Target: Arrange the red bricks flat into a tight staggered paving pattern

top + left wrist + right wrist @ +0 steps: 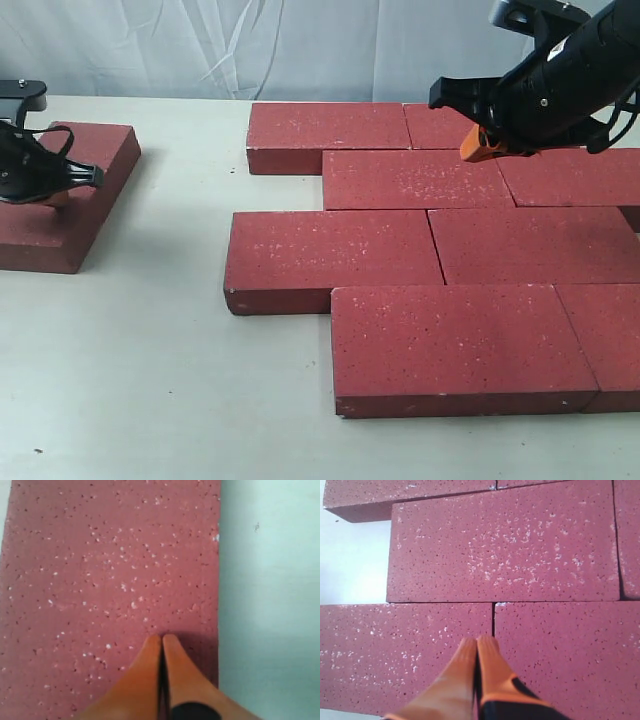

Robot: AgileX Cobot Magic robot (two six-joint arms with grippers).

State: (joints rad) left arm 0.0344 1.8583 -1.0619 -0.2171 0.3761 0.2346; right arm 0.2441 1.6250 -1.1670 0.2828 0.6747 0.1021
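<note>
Loose brick [95,160] right under left gripper [161,640], tips pinched shut, holding nothing, seemingly resting on top face. Long axis runs ahead of jaws. Right gripper [477,642] closed too, empty, over patch [430,250]. Left arm clearly nearer; patch well apart.

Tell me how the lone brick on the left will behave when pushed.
Probably heavy and rigid: the lone brick looks thick and solid. Lying flat, it should slide rather than tip. Its rough surface likely drags on the table.
</note>
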